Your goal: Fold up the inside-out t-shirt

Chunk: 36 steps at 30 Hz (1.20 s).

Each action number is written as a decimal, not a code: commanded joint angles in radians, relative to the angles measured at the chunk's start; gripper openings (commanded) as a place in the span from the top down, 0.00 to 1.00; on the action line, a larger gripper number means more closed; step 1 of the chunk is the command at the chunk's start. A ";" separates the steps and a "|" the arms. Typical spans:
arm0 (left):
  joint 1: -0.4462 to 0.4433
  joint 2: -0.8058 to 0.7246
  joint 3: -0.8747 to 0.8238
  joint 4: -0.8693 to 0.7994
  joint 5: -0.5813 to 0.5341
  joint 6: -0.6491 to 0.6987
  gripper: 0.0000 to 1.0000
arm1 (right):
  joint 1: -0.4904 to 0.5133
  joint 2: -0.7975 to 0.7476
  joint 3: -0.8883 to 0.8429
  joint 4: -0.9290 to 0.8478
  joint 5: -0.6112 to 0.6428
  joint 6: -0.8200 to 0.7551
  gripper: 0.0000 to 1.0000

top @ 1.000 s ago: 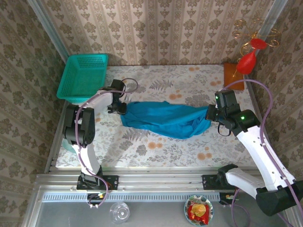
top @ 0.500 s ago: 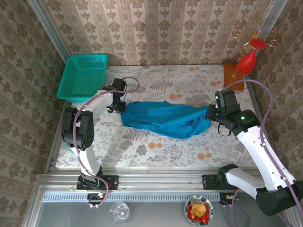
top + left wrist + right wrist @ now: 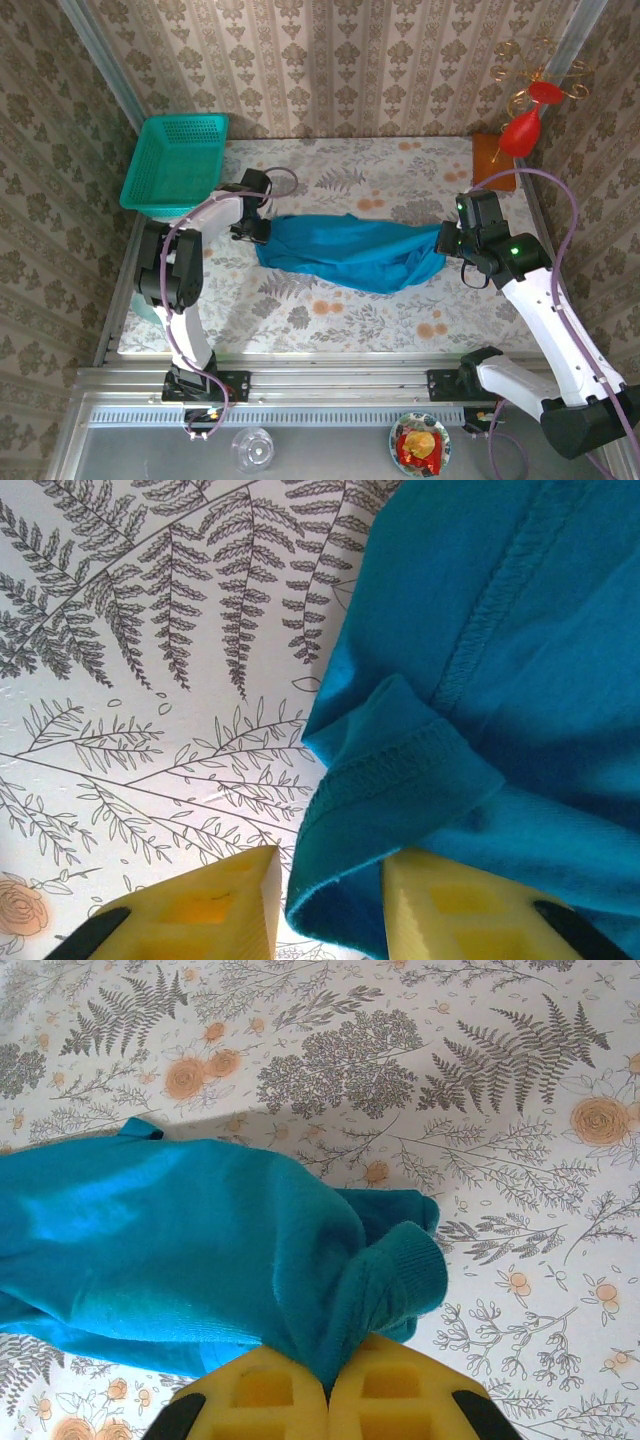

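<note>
A fern-and-flower tablecloth (image 3: pixel 330 305) covers the table, with damask wallpaper (image 3: pixel 330 60) on three sides and a teal basket (image 3: pixel 175 160) at ten o'clock. The blue t-shirt (image 3: pixel 345 250) lies bunched across the centre, from nine to three. From its wrist camera, the right gripper (image 3: pixel 328 1365) is clamped on cloth. The left gripper (image 3: pixel 325 865) stands parted astride a stitched hem (image 3: pixel 400 760), seemingly not pinching it.

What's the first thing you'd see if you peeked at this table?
A bright blue t-shirt, bunched into a long strip across the middle of the flowery table. The right jaws pinch its right end shut, and the left jaws straddle an edge at its left end. A teal basket sits at the far left corner.
</note>
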State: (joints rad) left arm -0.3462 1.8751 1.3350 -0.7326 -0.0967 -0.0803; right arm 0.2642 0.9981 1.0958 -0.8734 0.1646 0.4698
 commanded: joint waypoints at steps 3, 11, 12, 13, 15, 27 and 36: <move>0.047 0.022 0.022 0.002 0.065 0.007 0.93 | -0.011 -0.018 0.005 -0.008 0.005 -0.019 1.00; 0.168 -0.139 0.120 0.058 0.429 -0.040 1.00 | -0.151 0.059 0.066 0.087 -0.094 -0.053 1.00; 0.190 -0.165 0.148 0.065 0.485 -0.055 1.00 | -0.168 0.080 0.098 0.091 -0.103 -0.064 1.00; 0.210 -0.185 0.175 0.072 0.531 -0.070 1.00 | -0.182 0.098 0.133 0.091 -0.108 -0.072 1.00; 0.260 -0.228 0.236 0.093 0.634 -0.113 1.00 | -0.213 0.135 0.222 0.080 -0.118 -0.094 1.00; 0.546 -0.565 0.194 0.280 0.920 -0.354 1.00 | -0.355 -0.009 0.445 -0.054 -0.096 -0.165 1.00; 0.486 -0.552 -0.019 0.246 0.886 -0.310 1.00 | -0.355 0.020 0.254 0.009 -0.192 -0.125 1.00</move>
State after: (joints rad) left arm 0.1692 1.2797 1.3930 -0.4694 0.7963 -0.4004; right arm -0.0826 0.9562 1.4322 -0.8780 0.0151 0.3367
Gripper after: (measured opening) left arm 0.064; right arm 0.069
